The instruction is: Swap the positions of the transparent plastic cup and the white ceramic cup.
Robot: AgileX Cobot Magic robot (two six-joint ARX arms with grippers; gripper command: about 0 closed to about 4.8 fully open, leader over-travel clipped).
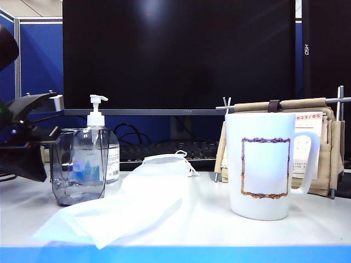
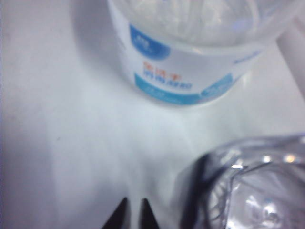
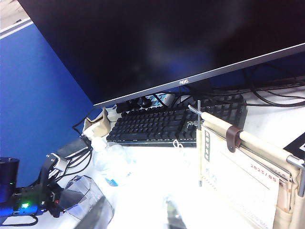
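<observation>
Bench (image 1: pixel 307 224) of white stretches across the exterior view, with the transparent plastic cup (image 1: pixel 78 164) on its left side, just in front of a pump-top sanitizer bottle (image 1: pixel 107 150). The left hand (image 1: pixel 41 137) sits at the cup's outer side. A white face mask (image 1: pixel 137 205) lies in the middle, and the white ceramic cup (image 1: pixel 266 164) stands well apart on the right, before a desk calendar (image 1: pixel 312 142). From the left wrist, the left hand's fingertips (image 2: pixel 121 217) are nearly together on nothing, the plastic cup just beside them and the bottle beyond. From the right wrist, the monitor (image 3: pixel 157 43), a keyboard (image 3: pixel 157 124) and the calendar show; the right hand's state I cannot tell.
</observation>
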